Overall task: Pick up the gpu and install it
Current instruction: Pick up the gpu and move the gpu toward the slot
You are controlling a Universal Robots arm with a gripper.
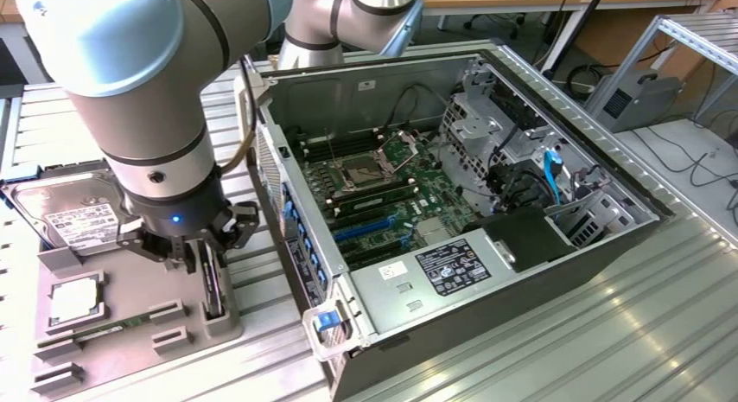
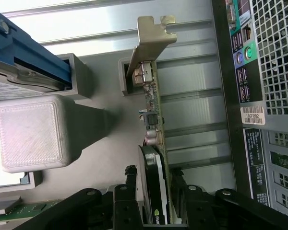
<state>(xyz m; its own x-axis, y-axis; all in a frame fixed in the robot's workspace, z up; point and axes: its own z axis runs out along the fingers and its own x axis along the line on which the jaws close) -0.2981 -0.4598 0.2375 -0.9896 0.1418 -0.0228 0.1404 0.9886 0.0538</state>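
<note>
One gpu [image 1: 211, 285], one hard drive [image 1: 75, 213], one computer case [image 1: 485, 333]

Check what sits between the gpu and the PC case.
Nothing but bare ribbed table: in the wrist view the gpu stands edge-on in its tray slot, and only table slats separate it from the PC case.

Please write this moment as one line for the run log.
stage: grasp | gripper: shut on gpu | gpu: standing on edge in tray holder | computer case: open, gpu not yet installed
</note>
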